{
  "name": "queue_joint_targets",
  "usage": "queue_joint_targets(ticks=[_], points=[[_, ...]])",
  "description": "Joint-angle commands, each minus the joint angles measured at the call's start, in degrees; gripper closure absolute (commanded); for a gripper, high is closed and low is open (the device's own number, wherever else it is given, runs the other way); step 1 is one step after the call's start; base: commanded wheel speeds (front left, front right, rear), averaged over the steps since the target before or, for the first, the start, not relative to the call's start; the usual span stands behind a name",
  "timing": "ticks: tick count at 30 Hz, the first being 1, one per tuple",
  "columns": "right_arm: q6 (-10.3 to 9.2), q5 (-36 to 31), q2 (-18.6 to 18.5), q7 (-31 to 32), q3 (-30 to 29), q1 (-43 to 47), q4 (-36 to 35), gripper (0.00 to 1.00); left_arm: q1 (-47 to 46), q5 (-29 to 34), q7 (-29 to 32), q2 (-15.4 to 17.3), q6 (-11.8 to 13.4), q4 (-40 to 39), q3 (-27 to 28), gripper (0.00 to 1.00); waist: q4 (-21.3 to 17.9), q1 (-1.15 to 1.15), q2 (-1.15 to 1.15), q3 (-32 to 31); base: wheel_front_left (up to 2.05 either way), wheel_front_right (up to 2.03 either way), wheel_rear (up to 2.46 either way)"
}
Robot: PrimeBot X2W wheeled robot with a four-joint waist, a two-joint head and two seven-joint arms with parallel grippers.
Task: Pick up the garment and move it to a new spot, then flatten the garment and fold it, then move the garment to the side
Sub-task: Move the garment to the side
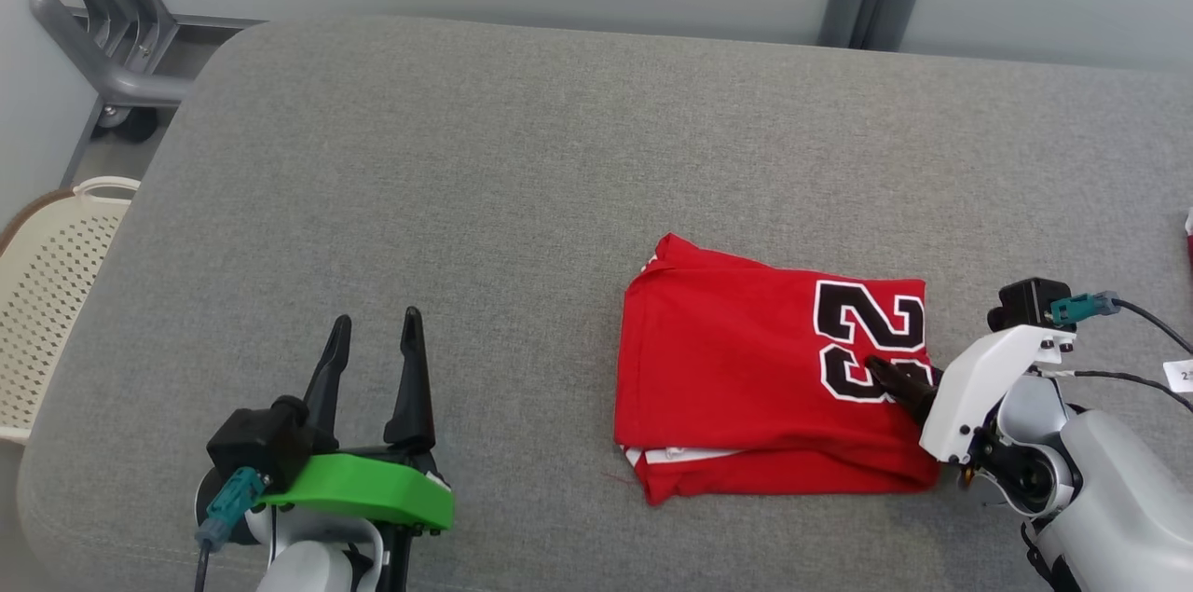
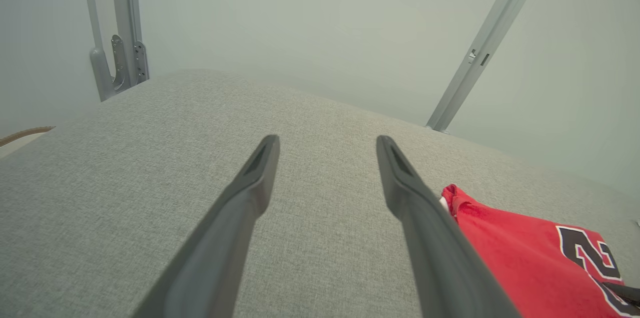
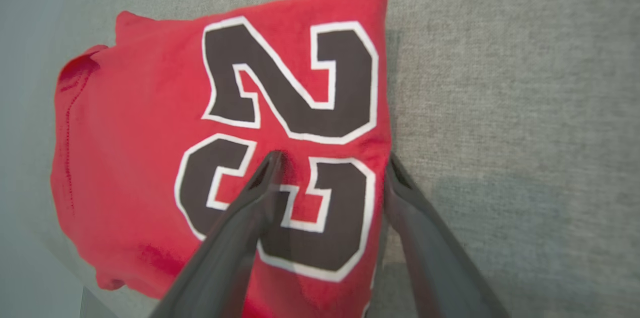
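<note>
**A:** Where do we stand?

**B:** Our right tool [image 3: 333, 157] is spread wide across the right edge of the folded red garment [image 1: 746, 368], which lies right of centre on the grey surface [image 1: 466, 154]. One finger rests on the numeral [image 3: 290, 122], the other sits just off the edge, and it grips nothing. Our left tool [image 1: 375, 322] hangs agape and empty over bare surface.

**A:** What could go wrong?

**B:** If we pinch only the top layers, dragging sideways could peel the fold open.

**A:** What can't we see?

**B:** Whether the outer finger sits beneath the edge or beside it. In the head view our own wrist hides it.
</note>
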Motion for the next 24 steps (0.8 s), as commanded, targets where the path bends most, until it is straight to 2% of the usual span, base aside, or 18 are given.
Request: queue_joint_targets(ticks=[1, 2, 3, 12, 20, 21, 22, 24], points=[[0.03, 0.5, -0.4, -0.5, 0.4, -0.5, 0.2, 0.74, -0.9, 0.5, -0.2, -0.1, -0.3, 0.1, 0.3, 0.0, -0.1, 0.0, 0.0, 0.1, 0.0, 0.0, 0.0], [0.03, 0.7, -0.6, -0.9, 0.8, -0.9, 0.4, 0.92, -0.9, 0.6, -0.2, -0.2, -0.4, 0.1, 0.3, 0.0, -0.2, 0.0, 0.0, 0.1, 0.0, 0.0, 0.0], [0.03, 0.9, -0.8, -1.3, 1.1, -1.2, 0.5, 1.0, -0.9, 0.6, -0.2, -0.2, -0.5, 0.2, 0.2, 0.0, -0.4, 0.0, 0.0, 0.1, 0.0, 0.0, 0.0], [0.02, 0.3, -4.1, -5.9, 2.6, -4.6, 1.4, 1.0, -1.5, 1.7, -0.2, -0.7, -1.1, -0.4, -0.1, 0.0, -4.5, 0.0, 0.0, 0.9, 0.0, 0.0, 0.0], [0.02, -2.0, -7.8, -7.1, 2.4, -9.3, 1.6, 1.0, -2.9, 2.5, -0.2, -1.0, -1.7, -0.9, -1.0, 0.0, -12.6, 0.0, 0.0, 2.9, 0.0, 0.0, 0.0], [0.02, -2.0, -7.8, -7.1, 2.4, -9.3, 1.6, 1.0, -2.9, 2.5, -0.2, -1.0, -1.7, -0.9, -1.0, 0.0, -12.6, 0.0, 0.0, 2.9, 0.0, 0.0, 0.0], [0.02, -2.7, -8.5, -6.9, 2.2, -10.5, 1.5, 1.0, -3.4, 2.6, -0.2, -0.9, -1.8, -1.0, -1.1, 0.0, -15.2, 0.0, 0.0, 3.7, 0.0, 0.0, 0.0], [0.02, -2.9, -8.9, -7.0, 1.9, -11.0, 1.5, 1.0, -3.7, 2.8, -0.2, -0.9, -1.9, -1.0, -1.3, 0.0, -16.3, 0.0, 0.0, 4.1, 0.0, 0.0, 0.0]])
